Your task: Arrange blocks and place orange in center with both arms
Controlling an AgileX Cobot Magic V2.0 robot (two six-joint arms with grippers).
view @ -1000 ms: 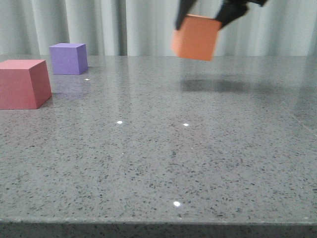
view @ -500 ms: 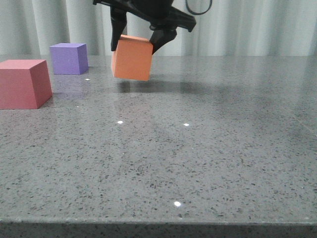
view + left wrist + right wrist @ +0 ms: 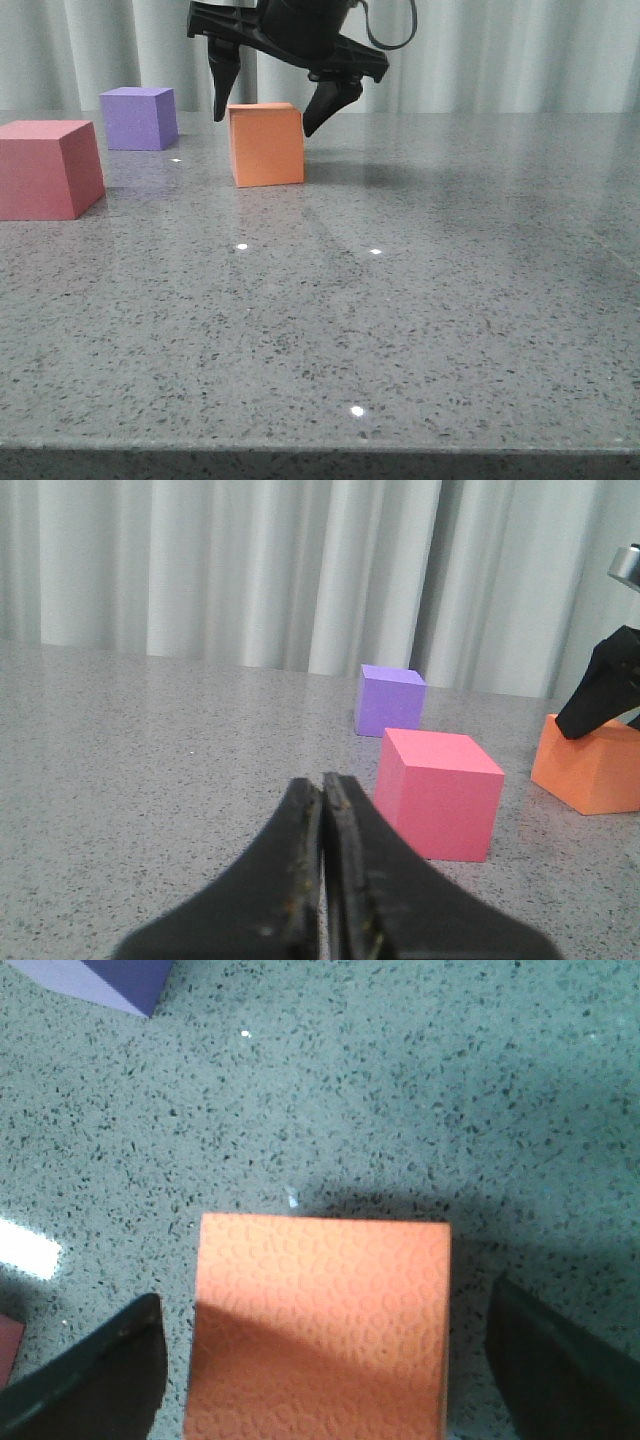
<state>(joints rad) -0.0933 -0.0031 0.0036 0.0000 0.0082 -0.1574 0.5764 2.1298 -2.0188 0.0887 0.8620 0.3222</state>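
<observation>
Change since earlier frames: the matte orange foam cube [image 3: 266, 145] is now sitting flat on the grey speckled stone tabletop [image 3: 420, 300]; half a second ago it was tilted in the air between the fingers, and a second ago it was higher and further right.
Right gripper: the black two-fingered right gripper [image 3: 272, 110] is hanging over the orange cube with its fingers spread, one on each side; in the right wrist view [image 3: 325, 1365] bare table is showing between each finger and the cube, so nothing is being pinched.
Orange cube position: it is resting to the right of the matte purple foam cube [image 3: 139, 118] and behind and to the right of the matte red-pink foam cube [image 3: 48, 168], apart from both.
Left gripper: the black left gripper [image 3: 322, 810] is showing only in its own wrist view, fingers pressed together, holding nothing, hovering well short of the red-pink cube [image 3: 438, 793].
Cut off or hidden: the right arm above the gripper is running out of the top of the front view; the red-pink cube is being clipped by that view's left edge; the orange cube [image 3: 592, 765] is being cropped at the left wrist view's edge.
Surface and room: small bright light spots are glinting on the polished table; pale pleated curtains [image 3: 520, 55] are hanging behind it.
</observation>
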